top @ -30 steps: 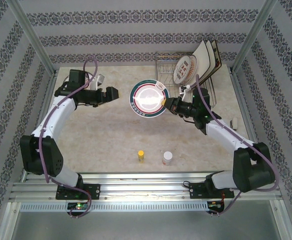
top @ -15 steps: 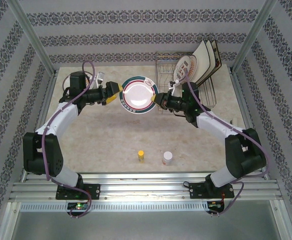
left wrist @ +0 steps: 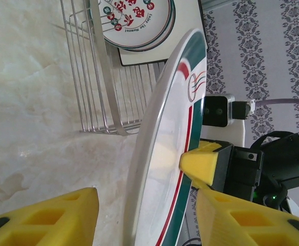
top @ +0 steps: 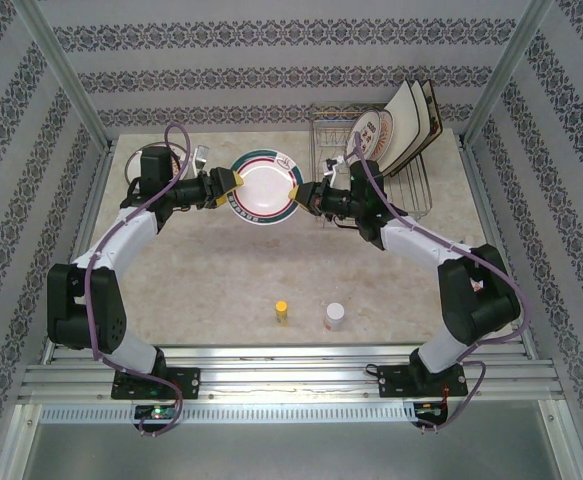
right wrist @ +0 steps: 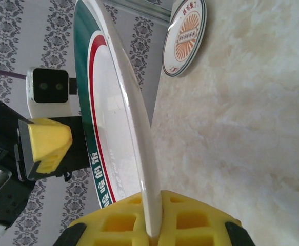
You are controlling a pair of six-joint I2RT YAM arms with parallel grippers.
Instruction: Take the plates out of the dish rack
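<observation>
Unreadable characters mark the green rim of the held plate [right wrist: 108, 113] and the orange-centred plate [right wrist: 184, 38].

One second on, we see the right gripper [top: 298, 194] has carried the round white plate with a green-and-red rim [top: 263, 188] sideways, away from the silver wire dish rack [top: 329, 128] and towards its partner, with the right arm now stretched further out. The left gripper [top: 228, 186] stood clear of the plate a second ago, its jaws at their widest, and has since closed the distance. The rim opposite the right gripper's fingers now sits between the left gripper's yellow foam pads [left wrist: 41, 218]. Those jaws have drawn narrower around it, though we can still see a gap between one pad and the plate's back.
</observation>
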